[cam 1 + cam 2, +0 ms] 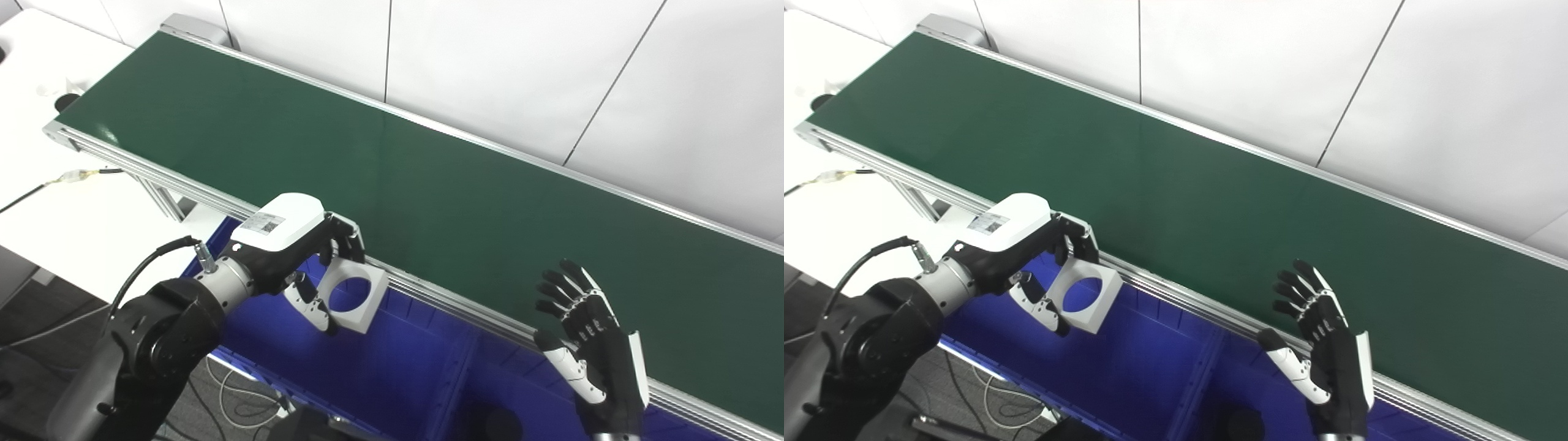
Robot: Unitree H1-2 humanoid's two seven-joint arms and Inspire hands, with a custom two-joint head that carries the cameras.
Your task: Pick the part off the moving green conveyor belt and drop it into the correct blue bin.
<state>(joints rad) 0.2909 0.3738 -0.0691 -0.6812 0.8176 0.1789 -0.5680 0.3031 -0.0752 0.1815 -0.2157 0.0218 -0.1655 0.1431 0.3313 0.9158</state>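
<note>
left hand (288, 245) pinches white square part (354, 296) by its rim, over blue bin (392, 367) at 7 o'clock | part looks light, stiff, smooth; frame edges grip best | right hand (588, 349) spread, empty

So colour-wise: the conveyor belt (429, 184) is a deep dark green with a silver metal frame (465, 312) around it. The bins (392, 361) underneath are bright royal blue. The part (354, 295) is plain white-grey. The left hand (293, 245) has a white shell with a little printed label (263, 223) on top, over black fingers. The right hand (591, 343) is mostly black with a white thumb. The wall (520, 67) behind is white with thin dark seams, and the table (61, 208) is white too.
</note>
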